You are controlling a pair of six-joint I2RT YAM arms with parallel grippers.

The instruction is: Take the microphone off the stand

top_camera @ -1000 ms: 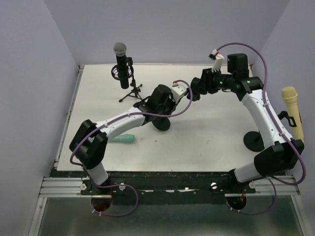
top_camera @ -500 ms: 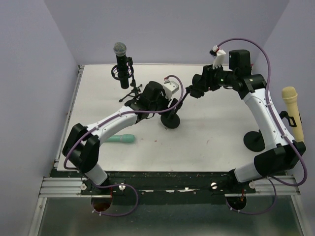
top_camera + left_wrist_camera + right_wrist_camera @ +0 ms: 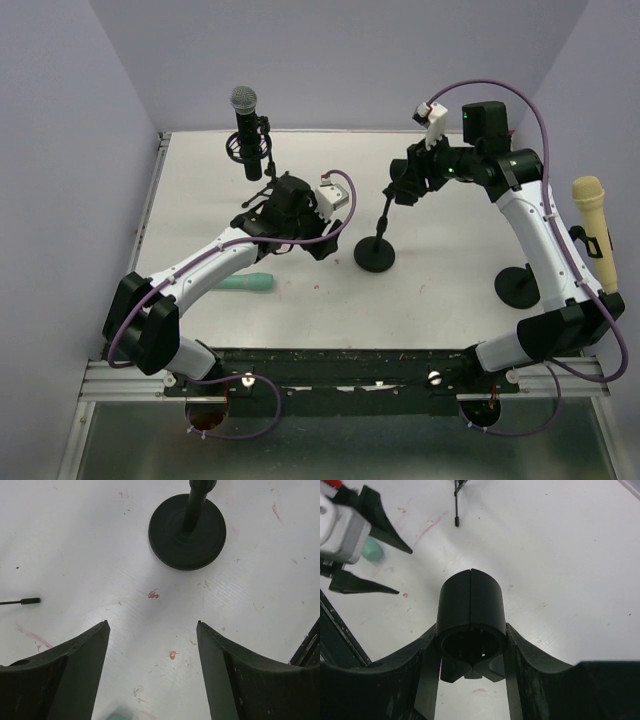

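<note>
Left tool [image 3: 152, 625] has opened, backing off the stand [image 3: 202, 542].

On my white worktop [image 3: 430, 310] stand a round-based stand [image 3: 375, 255], a tripod stand [image 3: 267, 187] and another round base [image 3: 515, 290]; a teal microphone [image 3: 248, 283] lies flat.

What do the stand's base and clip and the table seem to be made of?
The base: matte black, dull sheen, probably metal or hard plastic. The clip: smooth black, moulded seam, likely plastic. The table: white, faintly ribbed, perhaps laminate or painted board.
</note>
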